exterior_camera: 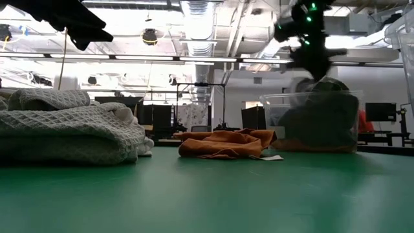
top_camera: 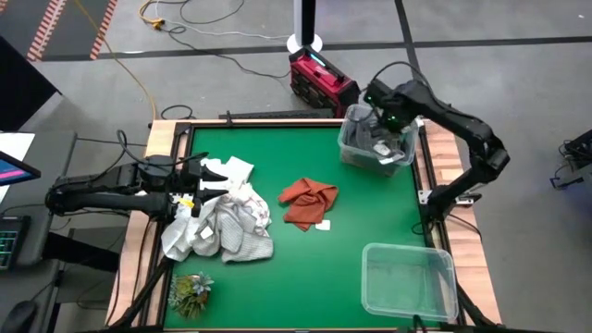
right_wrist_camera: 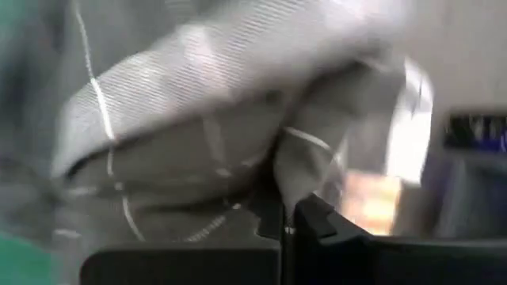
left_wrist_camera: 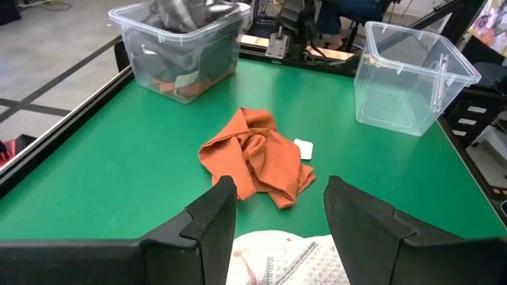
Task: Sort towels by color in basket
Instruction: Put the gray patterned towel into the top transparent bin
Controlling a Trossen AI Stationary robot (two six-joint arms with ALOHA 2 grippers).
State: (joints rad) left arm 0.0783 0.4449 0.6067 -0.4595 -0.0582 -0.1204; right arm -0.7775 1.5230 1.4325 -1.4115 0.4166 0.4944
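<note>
The rust-orange towel [top_camera: 309, 203] lies crumpled mid-desk; beside it, pale waffle and checked towels [top_camera: 222, 228] heap under the left gripper [top_camera: 196, 185], jaws released; the right gripper [top_camera: 382, 132], jaws clenched, hangs over the grey-filled bin [top_camera: 350, 148].

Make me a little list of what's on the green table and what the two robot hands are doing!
table: green top
orange towel: rust-orange towel crumpled mid-table, nothing touching it
pale towels: white and pale grey pile at the table's left side
far bin: clear bin holding dark grey checked towels
near bin: clear bin, nothing seen inside
green tuft: leafy tuft at the near left corner
left gripper: open, over the pale pile
right gripper: shut, over the far bin; whether it pinches the grey checked cloth is unclear
</note>
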